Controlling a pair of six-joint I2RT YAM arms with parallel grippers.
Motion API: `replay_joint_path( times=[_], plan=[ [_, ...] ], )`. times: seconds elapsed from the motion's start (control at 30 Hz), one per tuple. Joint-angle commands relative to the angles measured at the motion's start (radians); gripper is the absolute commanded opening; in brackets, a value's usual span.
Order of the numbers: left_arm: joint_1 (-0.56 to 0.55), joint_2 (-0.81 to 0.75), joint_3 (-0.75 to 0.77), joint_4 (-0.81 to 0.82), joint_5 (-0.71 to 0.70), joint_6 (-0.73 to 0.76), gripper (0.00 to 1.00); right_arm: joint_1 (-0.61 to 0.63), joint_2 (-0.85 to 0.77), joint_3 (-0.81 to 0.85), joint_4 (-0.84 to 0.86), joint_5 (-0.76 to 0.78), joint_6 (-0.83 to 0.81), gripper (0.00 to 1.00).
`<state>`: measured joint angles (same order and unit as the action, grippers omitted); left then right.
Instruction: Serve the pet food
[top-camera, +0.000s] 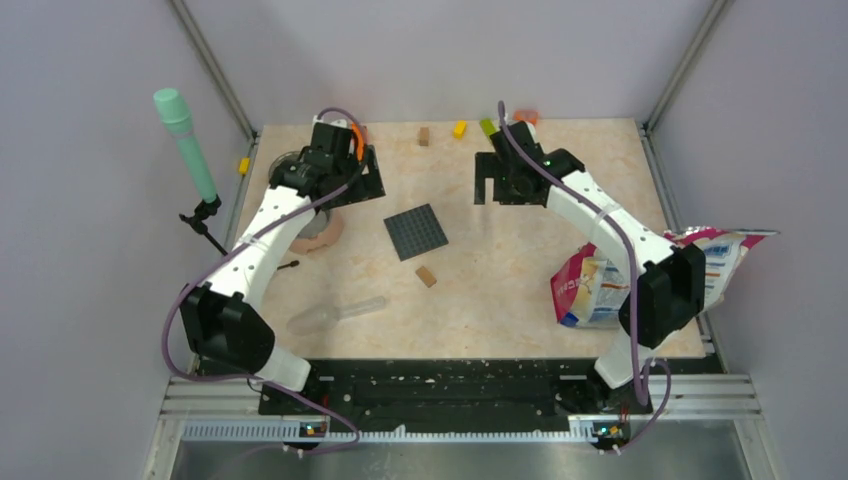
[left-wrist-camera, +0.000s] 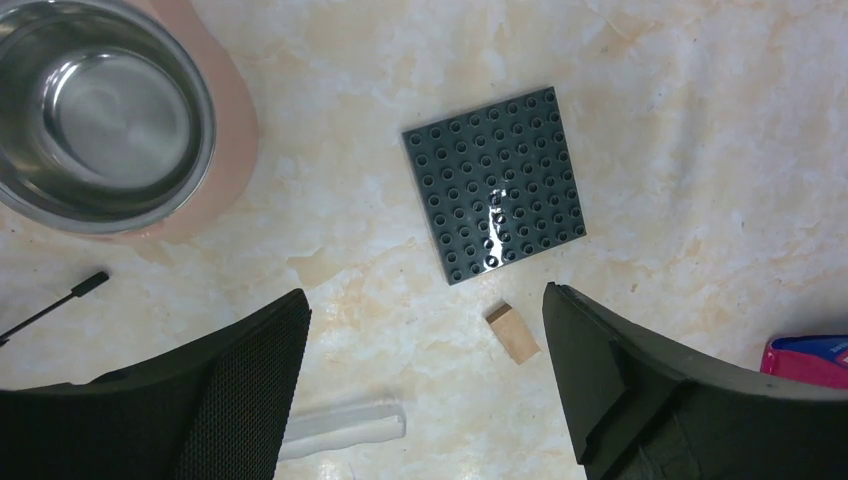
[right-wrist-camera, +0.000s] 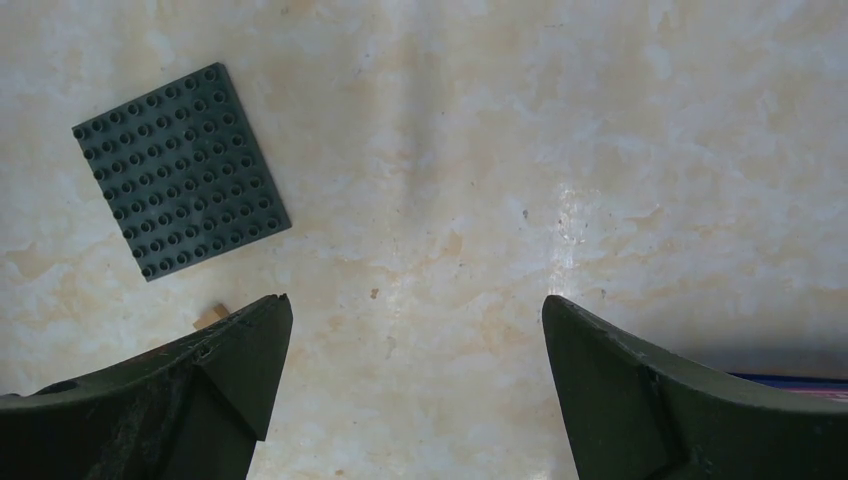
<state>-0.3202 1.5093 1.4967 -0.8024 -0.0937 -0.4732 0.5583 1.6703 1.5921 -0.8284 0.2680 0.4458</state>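
my left gripper (left-wrist-camera: 425, 300) and right gripper (right-wrist-camera: 416, 300) both hang wide open, holding nothing; the cat food bag (top-camera: 590, 285) lies at my right edge, well apart from both, no kibble in view. best, i judge: steady the bag with the right, take the clear scoop (top-camera: 335, 315) by its handle, level. count: one bag, one scoop, one steel bowl (left-wrist-camera: 100, 110), one studded plate (left-wrist-camera: 495, 185), one tan block (left-wrist-camera: 515, 335) near it.

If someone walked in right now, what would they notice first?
Probably the bright pink-and-blue pet food bag, lying at the right edge of the table. Next comes the shiny metal bowl, empty, sitting in its pink holder on the left side. Between them, in the middle, lies a dark grey studded plate.
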Motion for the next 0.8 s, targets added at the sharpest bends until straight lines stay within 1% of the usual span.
replay_joint_path(
  times=[0.0, 0.03, 0.17, 0.27, 0.4, 0.47, 0.6, 0.67, 0.77],
  plan=[
    [0.003, -0.066, -0.033, 0.067, -0.005, -0.014, 0.90, -0.004, -0.066, -0.011, 0.041, 0.013, -0.010, 0.99],
    [0.003, -0.070, -0.035, 0.066, -0.011, -0.011, 0.90, -0.004, -0.070, -0.015, 0.043, 0.015, -0.009, 0.99],
    [0.003, -0.093, -0.055, 0.074, -0.027, 0.009, 0.82, -0.003, -0.086, -0.026, 0.059, -0.001, -0.015, 0.99],
    [0.003, -0.103, -0.074, 0.073, -0.079, -0.006, 0.81, -0.003, -0.101, -0.040, 0.079, -0.009, -0.019, 0.99],
    [0.004, -0.053, -0.032, -0.036, -0.229, -0.051, 0.82, -0.003, -0.109, -0.047, 0.099, -0.019, -0.020, 0.99],
    [0.008, -0.025, -0.017, -0.112, -0.346, -0.135, 0.82, -0.003, -0.106, -0.041, 0.097, -0.019, -0.020, 0.99],
    [0.034, 0.036, 0.036, -0.221, -0.443, -0.187, 0.82, -0.003, -0.110, -0.045, 0.095, -0.020, -0.015, 0.99],
    [0.039, 0.063, 0.056, -0.245, -0.460, -0.186, 0.82, -0.003, -0.113, -0.052, 0.097, -0.019, -0.014, 0.99],
    [0.052, 0.096, 0.070, -0.243, -0.429, -0.174, 0.82, -0.003, -0.115, -0.056, 0.094, -0.014, -0.012, 0.99]
  ],
)
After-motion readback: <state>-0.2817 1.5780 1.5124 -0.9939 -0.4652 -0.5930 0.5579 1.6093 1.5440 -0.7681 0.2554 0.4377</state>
